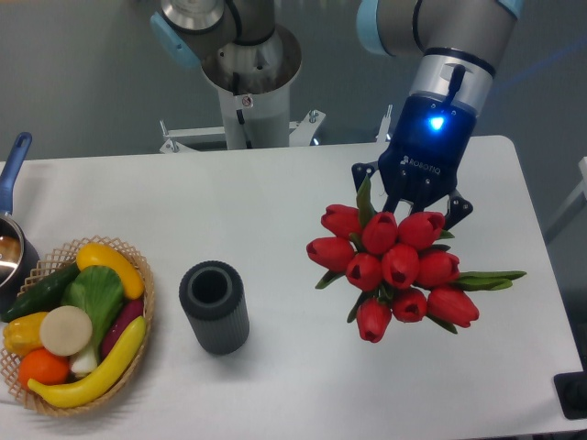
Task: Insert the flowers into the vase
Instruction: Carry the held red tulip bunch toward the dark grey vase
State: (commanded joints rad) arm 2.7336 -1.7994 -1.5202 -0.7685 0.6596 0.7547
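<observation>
The flowers (394, 266), a tight bunch of red tulips with narrow green leaves, hang at the right of the table with their heads turned up toward the camera. My gripper (412, 207) reaches down from the upper right directly behind the bunch and is shut on the flowers. The tulip heads hide its fingertips and the stems. The vase (214, 307), a dark grey ribbed cylinder with a thick round rim, stands upright left of centre, its mouth open and empty. It is well to the left of the bunch and apart from it.
A wicker basket (144, 278) of toy vegetables sits at the front left, close to the vase. A metal pot (11, 252) with a blue handle is at the left edge. The robot's base column (249, 87) stands behind the table. A black object (572, 394) is at the lower right corner.
</observation>
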